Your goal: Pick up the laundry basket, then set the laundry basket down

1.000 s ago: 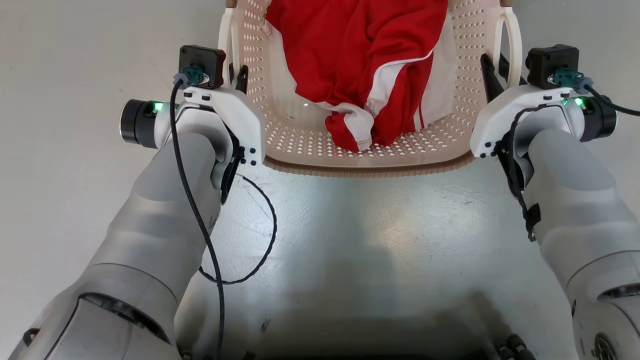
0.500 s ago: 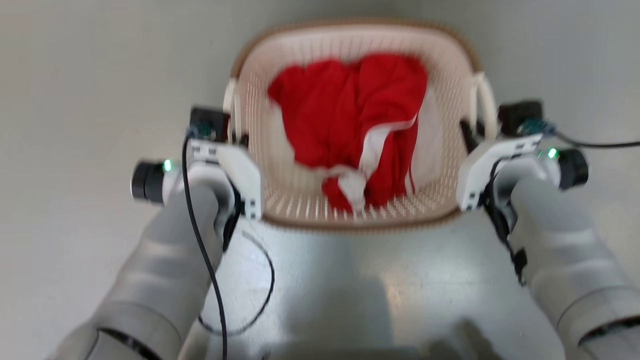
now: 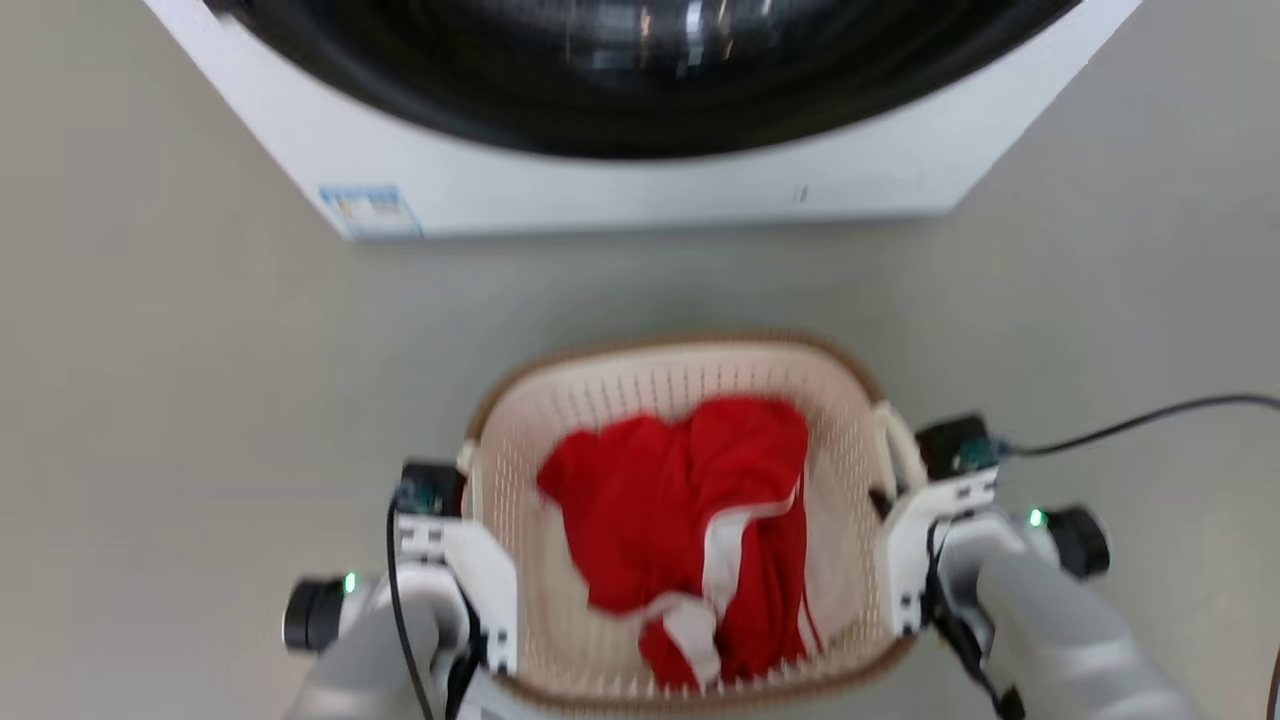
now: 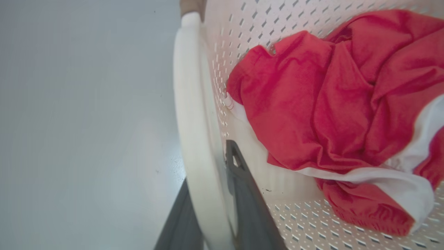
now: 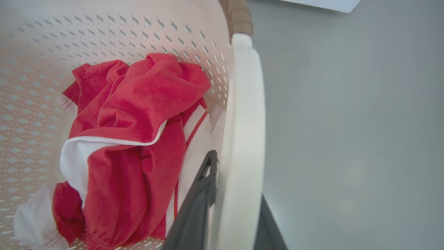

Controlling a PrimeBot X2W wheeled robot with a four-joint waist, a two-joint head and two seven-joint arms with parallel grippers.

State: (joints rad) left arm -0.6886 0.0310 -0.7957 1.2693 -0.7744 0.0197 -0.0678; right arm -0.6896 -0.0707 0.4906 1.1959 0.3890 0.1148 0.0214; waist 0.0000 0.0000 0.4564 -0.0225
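The laundry basket is cream, perforated and brown-rimmed, low in the head view's middle, with a red and white garment inside. My left gripper is shut on its left loop handle, one dark finger inside the loop and the other outside. On the other side my right gripper is shut on the right loop handle, a finger against the basket wall. Whether the basket rests on the floor I cannot tell.
A white washer with a dark round door stands ahead of the basket, with a strip of grey floor between them. A black cable runs off to the right from my right wrist.
The head view has swung up and drawn back, so the basket looks smaller and lower and the washer has come into sight. Both grippers keep their hold on the handles.
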